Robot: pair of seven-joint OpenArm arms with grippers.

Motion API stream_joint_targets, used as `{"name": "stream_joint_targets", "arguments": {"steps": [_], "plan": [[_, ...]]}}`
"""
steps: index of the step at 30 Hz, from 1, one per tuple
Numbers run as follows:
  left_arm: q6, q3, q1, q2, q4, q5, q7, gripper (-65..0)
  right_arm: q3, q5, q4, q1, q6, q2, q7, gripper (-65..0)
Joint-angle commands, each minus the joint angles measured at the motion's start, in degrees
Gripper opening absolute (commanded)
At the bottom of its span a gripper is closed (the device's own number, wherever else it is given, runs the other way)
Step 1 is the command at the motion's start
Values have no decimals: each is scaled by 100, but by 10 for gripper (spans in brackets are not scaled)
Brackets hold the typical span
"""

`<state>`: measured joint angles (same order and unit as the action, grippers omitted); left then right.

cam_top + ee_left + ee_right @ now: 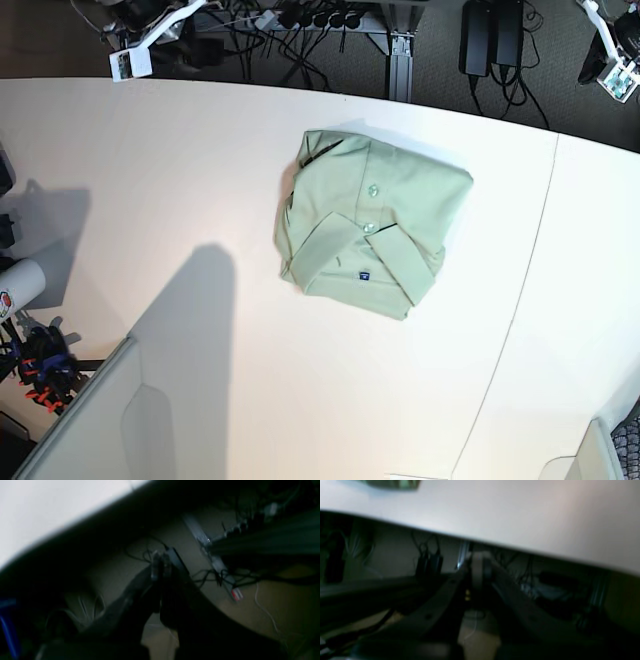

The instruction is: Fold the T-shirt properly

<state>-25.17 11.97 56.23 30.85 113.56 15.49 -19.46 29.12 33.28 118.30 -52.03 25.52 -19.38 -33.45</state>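
Note:
The T-shirt (372, 221) lies folded into a compact pale green bundle near the middle of the white table (150, 170), collar, buttons and small blue tag facing up. A blurred green sliver of the T-shirt (392, 483) shows at the top of the right wrist view. Both arms hang beyond the table's far edge, away from the cloth. My left gripper (160, 566) (617, 68) is shut on nothing, over the floor. My right gripper (477, 568) (131, 60) is likewise shut and holds nothing, well above the table's height.
Cables and power strips (310, 20) (217, 567) lie on the floor past the far edge, beside a metal table leg (400, 48). A seam (530, 260) runs down the table's right side. A white cylinder (20, 285) and orange clamps (40, 375) sit at the left.

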Motion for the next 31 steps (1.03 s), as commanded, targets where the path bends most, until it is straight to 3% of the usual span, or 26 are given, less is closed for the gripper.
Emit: {"name": "stream_joint_targets", "arguments": {"steps": [1,7,11,14,16,18,20,23,27,31], "plan": [[9,37,94,59,-175,31,-35,-650,48,61,-2,-184,24,-57,63,-650],[13,-315,-129,214,-1947,627,-227,-650,48,-269,-1036,-710,24,-46,-13,-650],[518,-990,-695,297,-3265,597,-817,-650,44,-289,-2122,-651,20,-52,-284,-650],[525,-1576,-1231,258,-4234,549,-909,-650,37,-297,-3073,-420,22,-116,-284,-650],[533,-1937,-1663,83,-4854,326,-957,-650,-11,-302,-3805,-109,22,-282,-282,-650],[774,-2212,-2116,-179,-5525,50,-1051,-650,-195,-282,-4590,313,20,-529,-282,-650],[966,-2409,-2546,-470,-6223,-308,-1051,-650,-568,-269,-5320,782,13,-782,-280,-650],[979,-2566,-3235,-903,-7272,-715,-920,-650,-1283,-286,-6181,1558,-11,-1003,-282,-650],[1152,-2577,-4118,-1386,-8404,-579,-970,-650,-2103,-459,-6900,2507,-22,-966,-286,-650],[1169,-2577,-4610,-1687,-8804,-505,-1204,-650,-2503,-662,-7211,3080,-22,-789,-315,-650]]}}
